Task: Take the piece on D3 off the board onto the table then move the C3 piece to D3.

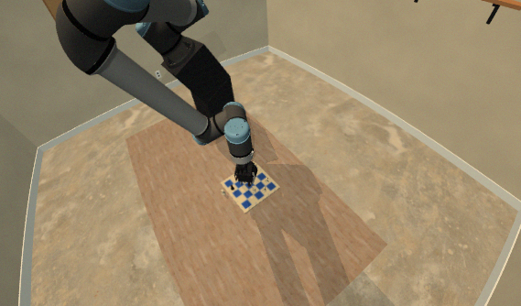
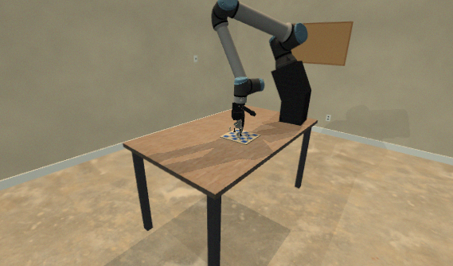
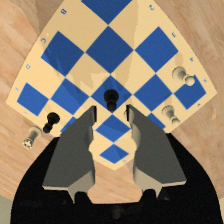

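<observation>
The small blue-and-cream chessboard [image 1: 250,188] lies on the wooden table; it also shows in the exterior view [image 2: 240,136] and fills the wrist view [image 3: 110,75]. My gripper [image 3: 111,106] hangs low over the board, its fingers partly apart with nothing clamped between them. A black pawn [image 3: 111,99] stands upright on a blue square just beyond the fingertips, in line with the gap. Another black pawn [image 3: 50,121] stands near the board's left edge. A white piece [image 3: 31,138] stands on the table just off that edge. In the top view the gripper [image 1: 244,176] covers the board's far corner.
Two white pieces [image 3: 181,75] [image 3: 169,112] stand on squares near the board's right edge. The arm's black base [image 2: 291,91] stands at the table's far end. The table edge is far from the board on all sides.
</observation>
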`<state>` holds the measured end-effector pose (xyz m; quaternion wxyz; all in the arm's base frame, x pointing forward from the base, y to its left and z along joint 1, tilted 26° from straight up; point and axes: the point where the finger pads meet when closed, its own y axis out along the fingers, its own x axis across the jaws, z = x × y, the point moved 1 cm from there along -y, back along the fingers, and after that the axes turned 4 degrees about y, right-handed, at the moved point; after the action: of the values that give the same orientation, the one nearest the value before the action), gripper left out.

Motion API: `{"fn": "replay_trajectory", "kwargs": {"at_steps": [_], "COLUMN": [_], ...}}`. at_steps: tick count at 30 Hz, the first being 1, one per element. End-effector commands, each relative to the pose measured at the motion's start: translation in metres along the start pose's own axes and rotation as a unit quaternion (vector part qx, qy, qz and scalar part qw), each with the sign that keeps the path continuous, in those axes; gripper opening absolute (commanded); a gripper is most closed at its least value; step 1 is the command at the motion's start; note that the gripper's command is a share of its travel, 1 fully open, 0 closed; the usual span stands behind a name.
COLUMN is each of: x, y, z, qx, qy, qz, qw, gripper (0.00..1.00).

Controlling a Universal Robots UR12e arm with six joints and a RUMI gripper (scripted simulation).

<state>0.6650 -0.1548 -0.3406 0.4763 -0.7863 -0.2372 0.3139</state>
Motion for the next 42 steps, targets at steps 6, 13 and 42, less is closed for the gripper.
{"fn": "replay_trajectory", "kwargs": {"at_steps": [6,13,42], "x": [0.0003,0.0003,0.0003], "y": [0.0136,0.0164,0.0164], "z": [-0.0004,-0.0004,-0.0004], "qx": [0.0,0.0,0.0], "qy": [0.0,0.0,0.0], "qz": [0.0,0.0,0.0], "qw": [1.0,1.0,1.0], "gripper": [0.2,0.2,0.2]}}
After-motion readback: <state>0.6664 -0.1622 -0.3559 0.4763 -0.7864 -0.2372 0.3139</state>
